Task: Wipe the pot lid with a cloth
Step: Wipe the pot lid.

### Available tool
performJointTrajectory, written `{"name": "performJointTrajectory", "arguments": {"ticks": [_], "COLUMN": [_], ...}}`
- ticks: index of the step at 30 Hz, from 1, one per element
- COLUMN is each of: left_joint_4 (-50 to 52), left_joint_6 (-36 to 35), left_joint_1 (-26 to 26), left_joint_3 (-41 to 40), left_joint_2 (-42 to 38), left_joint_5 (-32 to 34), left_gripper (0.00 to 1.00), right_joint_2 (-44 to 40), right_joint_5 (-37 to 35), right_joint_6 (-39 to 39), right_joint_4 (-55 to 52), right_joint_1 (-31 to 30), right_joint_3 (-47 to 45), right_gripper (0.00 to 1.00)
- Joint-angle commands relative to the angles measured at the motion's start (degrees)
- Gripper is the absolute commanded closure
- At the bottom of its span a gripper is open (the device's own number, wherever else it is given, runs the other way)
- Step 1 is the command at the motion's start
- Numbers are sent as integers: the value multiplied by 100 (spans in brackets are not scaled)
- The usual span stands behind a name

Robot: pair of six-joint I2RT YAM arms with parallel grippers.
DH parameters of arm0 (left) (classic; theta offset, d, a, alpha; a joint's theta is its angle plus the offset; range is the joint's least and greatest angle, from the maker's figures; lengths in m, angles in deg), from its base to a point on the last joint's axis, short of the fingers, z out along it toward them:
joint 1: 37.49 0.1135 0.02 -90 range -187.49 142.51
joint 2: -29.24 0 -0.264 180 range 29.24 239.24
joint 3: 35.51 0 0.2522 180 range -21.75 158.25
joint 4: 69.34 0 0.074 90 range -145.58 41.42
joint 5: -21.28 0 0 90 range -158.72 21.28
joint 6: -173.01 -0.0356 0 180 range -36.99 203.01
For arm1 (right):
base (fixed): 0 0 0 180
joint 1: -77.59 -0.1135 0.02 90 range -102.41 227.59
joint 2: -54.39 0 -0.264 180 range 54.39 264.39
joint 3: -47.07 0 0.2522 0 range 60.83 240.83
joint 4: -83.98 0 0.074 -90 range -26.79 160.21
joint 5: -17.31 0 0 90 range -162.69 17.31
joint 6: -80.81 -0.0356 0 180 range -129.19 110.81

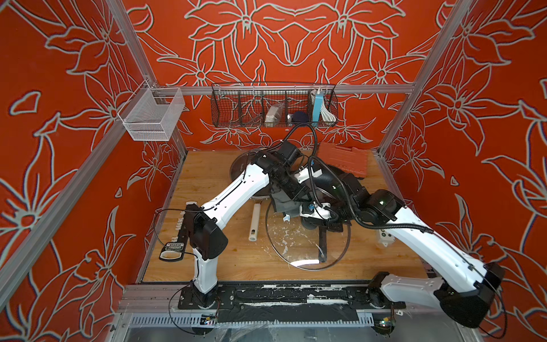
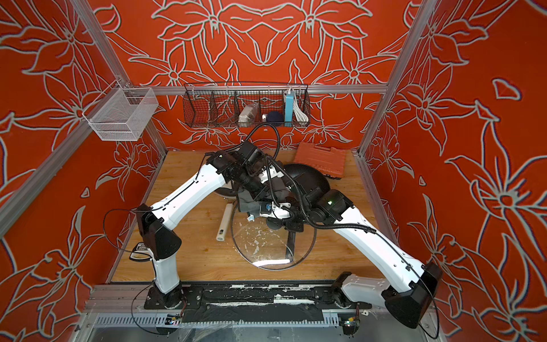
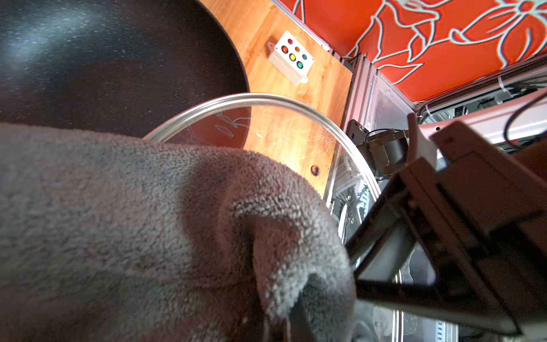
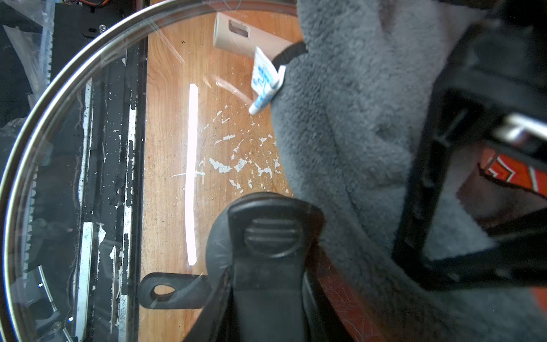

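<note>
White tag [image 4: 264, 80] on the cloth [image 4: 355, 142]: blue print, too blurred to read.
Sticker [image 1: 174, 246] on the black tool [image 1: 182, 237]: white lettering in two short lines, too small to make out (possibly a brand).
Button box [image 3: 291, 57]: coloured buttons, no readable lettering.

The pot lid [image 1: 240, 167] at the back of the worktop [image 1: 222, 266] lies mostly under the left arm [image 1: 236, 189]; only a part of its rim shows in both top views. The pan [image 2: 312, 177] is half covered by that arm and the right arm [image 1: 429, 241]. The cloth [image 3: 133, 222] is cut by the picture edges in both wrist views, and its nearest fold is blurred. The things in the wire basket [image 1: 225, 103] are too small to name. The white box [image 1: 386, 237] at the worktop's right edge sits partly under the right arm.
</note>
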Motion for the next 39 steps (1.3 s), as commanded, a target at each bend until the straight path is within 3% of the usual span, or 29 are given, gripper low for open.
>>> {"name": "performJointTrajectory", "arguments": {"ticks": [1, 17, 21, 39], "left_joint_4": [-96, 147, 164, 192], "left_joint_6": [-76, -198, -316, -348], "left_joint_1": [-142, -720, -729, -3], "left_joint_3": [276, 1451, 1375, 314], "left_joint_2": [254, 1501, 1463, 228], "left_joint_5": [-344, -1080, -1252, -311], "left_gripper": [100, 100, 100, 100], "right_joint_2": [-121, -254, -314, -640], "right_joint_5": [225, 401, 311, -101], "right_joint_6": [210, 160, 165, 121], "right_joint_4": [777, 940, 945, 734], "right_joint_1": [-89, -248, -247, -176], "right_joint_3": [204, 216, 174, 86], "right_gripper": [100, 100, 100, 100]}}
